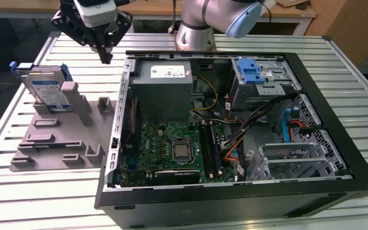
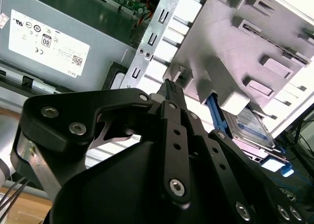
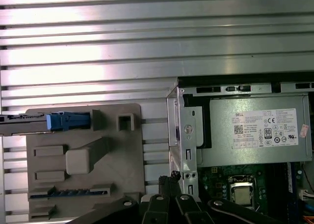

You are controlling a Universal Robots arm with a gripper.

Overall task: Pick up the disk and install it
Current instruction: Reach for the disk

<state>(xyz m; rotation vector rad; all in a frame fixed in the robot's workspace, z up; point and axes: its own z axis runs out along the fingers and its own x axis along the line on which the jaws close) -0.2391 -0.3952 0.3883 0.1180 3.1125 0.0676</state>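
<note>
Gripper [image 1: 106, 58], one, fingers pressed together, empty, over bench [image 1: 43, 201] between one disk [image 1: 46, 88] upright in one grey holder [image 1: 56, 143] and corner of one open computer case [image 1: 235, 203].

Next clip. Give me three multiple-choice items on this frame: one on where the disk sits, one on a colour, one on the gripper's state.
1. Where is the disk?
A) standing upright in the grey holder on the table, outside the computer case
B) installed inside the case
C) lying flat on the table

2. What colour is the disk's carrier frame?
A) red
B) blue
C) yellow

3. How is the gripper?
A) shut on the disk
B) shut and empty, apart from the disk
C) open wide around the disk

Answers:
1. A, because the exterior view shows it upright in the holder beside the case.
2. B, because blue plastic runs along its edge in the first wrist view.
3. B, because the fingers meet with nothing between them in the exterior view, near the case's edge.
</note>
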